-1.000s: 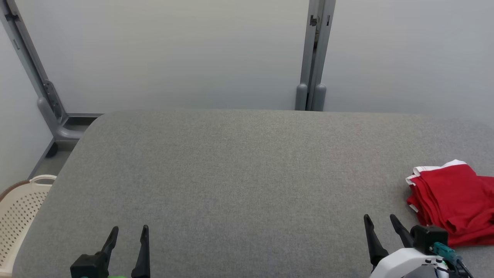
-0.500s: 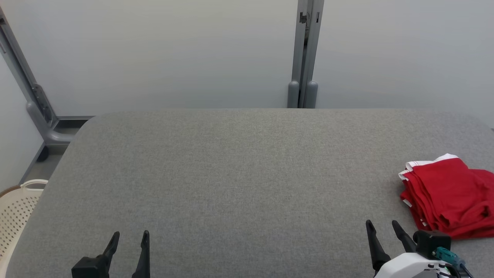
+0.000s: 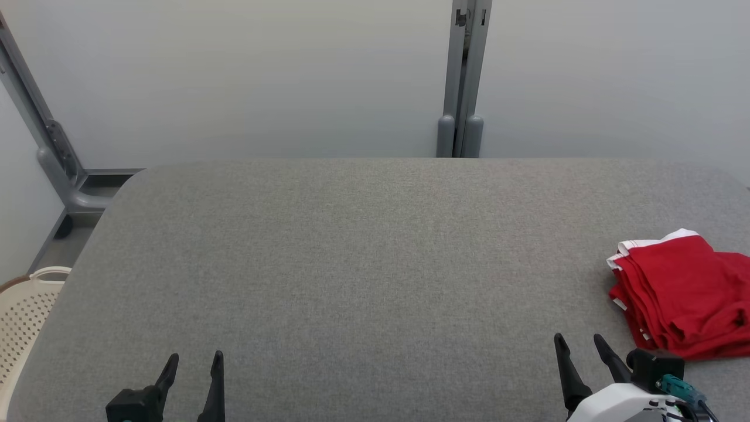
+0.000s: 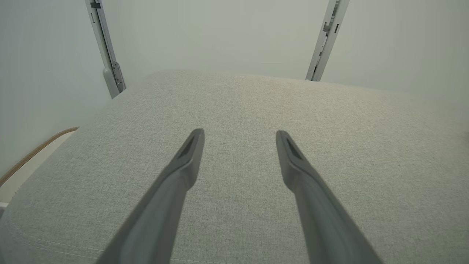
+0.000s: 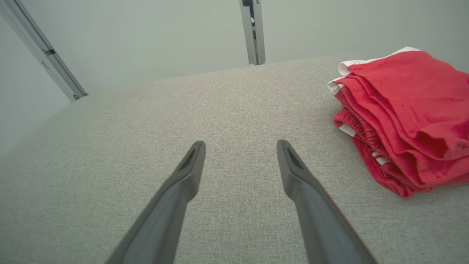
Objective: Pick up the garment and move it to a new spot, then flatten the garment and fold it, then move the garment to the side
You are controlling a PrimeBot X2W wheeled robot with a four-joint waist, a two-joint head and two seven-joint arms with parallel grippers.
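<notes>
Head view first: a wide grey fabric-covered surface (image 3: pixel 363 246), and the red garment (image 3: pixel 679 293) sits far out at 3 o'clock, hard against the frame's right side and cut off by it. The right tool (image 3: pixel 578 337) hovers low at 5 o'clock, fingers spread apart and holding nothing. The garment lies at its 2 o'clock, near but not touching. Over at 7 o'clock the left tool (image 3: pixel 196 355) is likewise spread wide and empty, well apart from the garment. This view also takes in a cream perforated laundry basket (image 3: pixel 23 316) at 8 o'clock, off the surface's edge, and a grey post (image 3: pixel 460 76) at 12 o'clock against the pale wall.

The right wrist view gives the close look. The garment (image 5: pixel 403 117) is at 2 o'clock from the right tool (image 5: pixel 240 143), folded into a compact stack. Several red layers are stepped along its near edge, with white trim at the far corner and small white bits peeking between the folds. A gathered band shows low on the stack's left edge. The top layer is slightly rumpled, and the stack rests flat on the surface.

The left wrist view has the left tool (image 4: pixel 239 132) parted over bare grey weave, with a brown rim (image 4: pixel 36 150) curving in at 9 o'clock.
</notes>
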